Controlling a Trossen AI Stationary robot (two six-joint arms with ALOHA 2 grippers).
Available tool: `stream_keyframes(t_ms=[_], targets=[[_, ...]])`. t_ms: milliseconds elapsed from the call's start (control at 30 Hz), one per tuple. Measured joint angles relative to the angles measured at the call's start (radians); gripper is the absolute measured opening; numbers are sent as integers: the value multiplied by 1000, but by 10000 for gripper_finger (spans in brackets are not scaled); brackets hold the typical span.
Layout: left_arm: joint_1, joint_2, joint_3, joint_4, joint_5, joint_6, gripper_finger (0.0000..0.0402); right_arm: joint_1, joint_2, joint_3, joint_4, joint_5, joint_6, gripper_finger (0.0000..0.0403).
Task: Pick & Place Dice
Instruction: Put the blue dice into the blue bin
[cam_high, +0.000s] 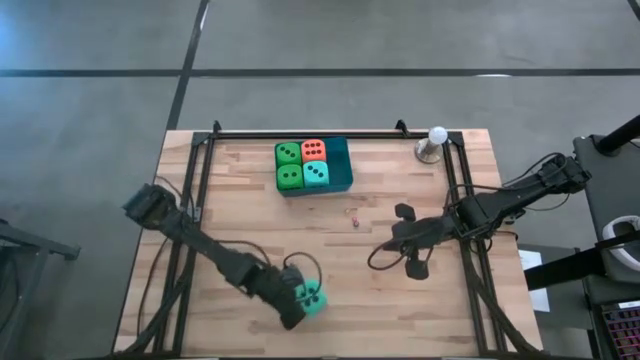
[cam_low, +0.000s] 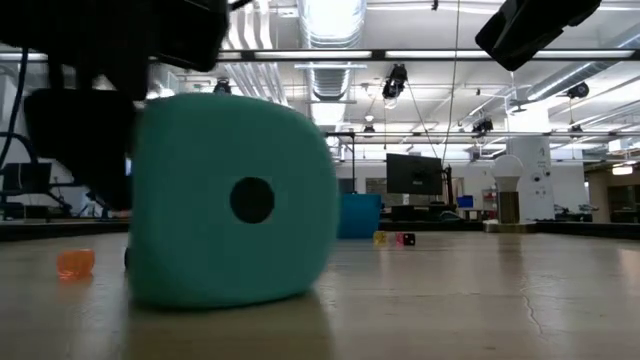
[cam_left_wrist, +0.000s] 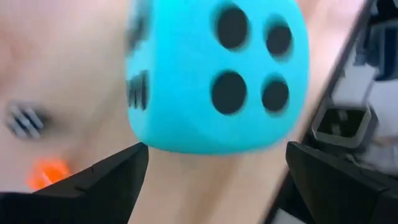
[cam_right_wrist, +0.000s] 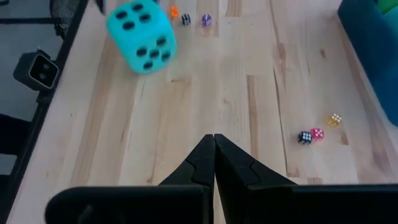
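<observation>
A teal die (cam_high: 313, 297) sits on the table near the near edge; it also shows in the low view (cam_low: 235, 200) and in the right wrist view (cam_right_wrist: 140, 34). My left gripper (cam_high: 296, 303) is open right beside it. In the left wrist view its two fingers (cam_left_wrist: 118, 177) stand apart with the die (cam_left_wrist: 217, 74) just ahead of their tips, and no touch shows. The blue tray (cam_high: 345, 165) at the far middle holds two green dice (cam_high: 288, 153), an orange-red one (cam_high: 313, 149) and a teal one (cam_high: 316, 174). My right gripper (cam_high: 390, 245) is shut and empty (cam_right_wrist: 214, 146) over the table's right middle.
A white ball on a metal stand (cam_high: 436, 141) is at the far right. Tiny dice lie on the wood: a few near the middle (cam_right_wrist: 317, 134) and a few more beyond the teal die (cam_right_wrist: 186, 18). Black rails (cam_high: 455, 200) run along the table's sides.
</observation>
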Motion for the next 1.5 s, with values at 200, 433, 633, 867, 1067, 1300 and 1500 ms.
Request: stream_keyframes(t_ms=[200, 433, 633, 867, 1067, 1300, 1500], targets=[[98, 0, 0, 0, -48, 150, 381, 0, 0, 0, 2, 0, 4, 8], [212, 0, -1, 1, -112, 286, 385, 0, 0, 0, 2, 0, 4, 8], [314, -1, -1, 1, -185, 398, 382, 0, 0, 0, 1, 33, 4, 8], [408, -1, -2, 5, -191, 492, 384, -1, 0, 0, 1, 52, 7, 8], [414, -13, 1, -16, -190, 509, 384, -1, 0, 0, 1, 52, 8, 8], [349, -155, 8, -93, -201, 499, 382, 0, 0, 0, 28, 52, 2, 8], [263, -315, -5, -174, -333, 515, 381, 0, 7, 0, 85, 49, 3, 8]])
